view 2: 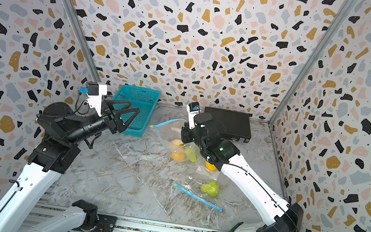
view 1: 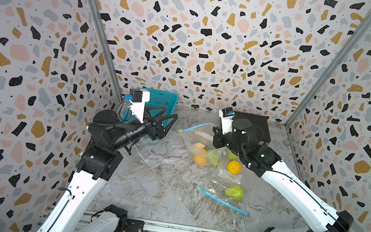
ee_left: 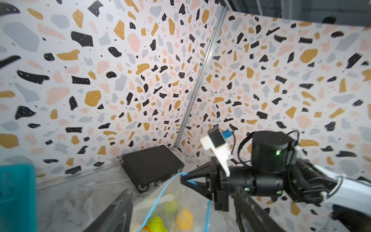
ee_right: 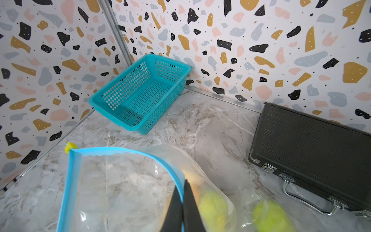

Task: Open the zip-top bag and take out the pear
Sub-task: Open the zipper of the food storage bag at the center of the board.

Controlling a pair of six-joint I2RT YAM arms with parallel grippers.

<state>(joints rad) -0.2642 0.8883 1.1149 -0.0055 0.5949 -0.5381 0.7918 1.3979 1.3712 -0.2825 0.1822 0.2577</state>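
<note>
As the zip-top bag (view 1: 201,136) looks thin & slippery, right pincer (ee_right: 183,181) clamps its stiffer zip rim (ee_right: 128,153) — left pincer (view 1: 170,116) gapes empty; pear (view 1: 213,157) prob. firm.

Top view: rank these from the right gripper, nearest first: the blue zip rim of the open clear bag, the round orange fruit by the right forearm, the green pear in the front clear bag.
1. blue zip rim of the open clear bag: pinched in the shut right gripper, at the back.
2. round orange fruit: mid-table, beside the forearm.
3. green pear: farthest, in the front clear bag.
</note>
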